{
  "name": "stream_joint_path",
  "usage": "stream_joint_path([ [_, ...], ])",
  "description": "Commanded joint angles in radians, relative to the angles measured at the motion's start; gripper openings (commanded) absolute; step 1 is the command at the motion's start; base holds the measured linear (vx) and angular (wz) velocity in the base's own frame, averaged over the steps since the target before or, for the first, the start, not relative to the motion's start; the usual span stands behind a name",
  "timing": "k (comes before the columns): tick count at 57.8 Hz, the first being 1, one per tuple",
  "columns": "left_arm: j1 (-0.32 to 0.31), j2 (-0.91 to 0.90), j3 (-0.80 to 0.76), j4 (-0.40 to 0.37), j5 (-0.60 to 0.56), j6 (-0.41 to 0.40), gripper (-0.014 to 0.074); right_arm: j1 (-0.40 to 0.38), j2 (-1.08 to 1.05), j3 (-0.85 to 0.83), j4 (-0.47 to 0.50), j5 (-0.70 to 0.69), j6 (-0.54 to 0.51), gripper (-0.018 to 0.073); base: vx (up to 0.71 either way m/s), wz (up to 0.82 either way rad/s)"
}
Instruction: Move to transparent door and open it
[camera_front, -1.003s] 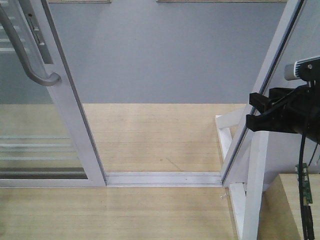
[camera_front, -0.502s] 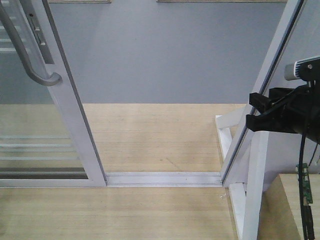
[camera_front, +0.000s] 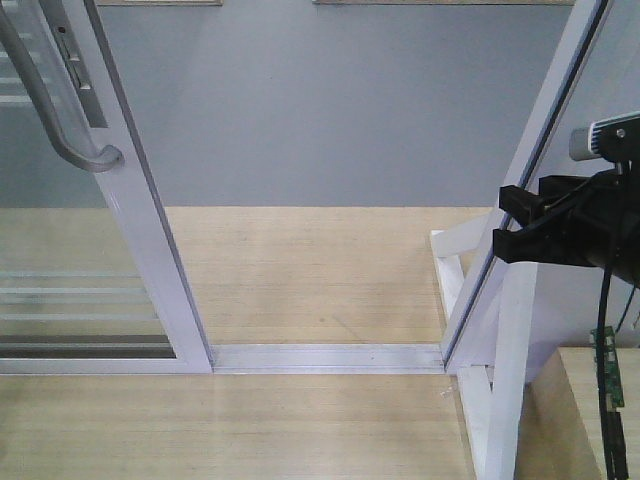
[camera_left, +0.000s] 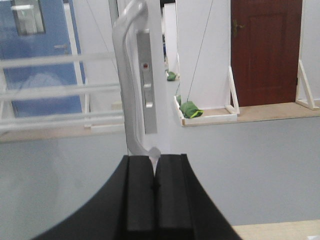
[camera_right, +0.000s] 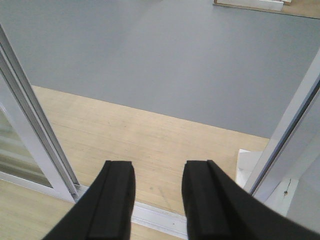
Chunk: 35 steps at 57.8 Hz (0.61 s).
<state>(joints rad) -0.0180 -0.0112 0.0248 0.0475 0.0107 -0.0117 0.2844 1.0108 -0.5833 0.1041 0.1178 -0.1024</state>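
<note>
The transparent door (camera_front: 135, 215), glass in a white frame with thin white bars, stands slid to the left and leaves a wide gap. Its curved grey handle (camera_front: 58, 125) is on the stile at upper left. In the left wrist view the handle (camera_left: 122, 90) and a lock plate (camera_left: 148, 85) stand straight ahead of my left gripper (camera_left: 155, 159), which is shut, empty and short of the handle. My right gripper (camera_front: 507, 222) is open and empty at the right, in front of the gap. In its own view (camera_right: 158, 172) it points down at the floor track (camera_right: 160, 216), with the door's edge (camera_right: 30, 135) at left.
A solid white wall panel without a handle (camera_front: 535, 160) stands at the right with white braces (camera_front: 500, 380) at its foot. The floor track (camera_front: 330, 357) crosses the gap. Wood flooring (camera_front: 310, 270) and a grey floor (camera_front: 330, 110) lie beyond. A brown door (camera_left: 265, 50) is far behind.
</note>
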Motion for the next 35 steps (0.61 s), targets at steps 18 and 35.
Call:
stream_joint_path([
  [18,-0.004,-0.013,0.027,-0.014,0.078,-0.076,-0.0006,-0.004,-0.008,-0.029,-0.005,-0.076,-0.005,0.0317,0.00,0.00],
  [35,-0.004,-0.013,0.027,-0.014,0.088,-0.076,-0.0006,-0.004,-0.009,-0.029,-0.005,-0.076,-0.005,0.0317,0.00,0.00],
])
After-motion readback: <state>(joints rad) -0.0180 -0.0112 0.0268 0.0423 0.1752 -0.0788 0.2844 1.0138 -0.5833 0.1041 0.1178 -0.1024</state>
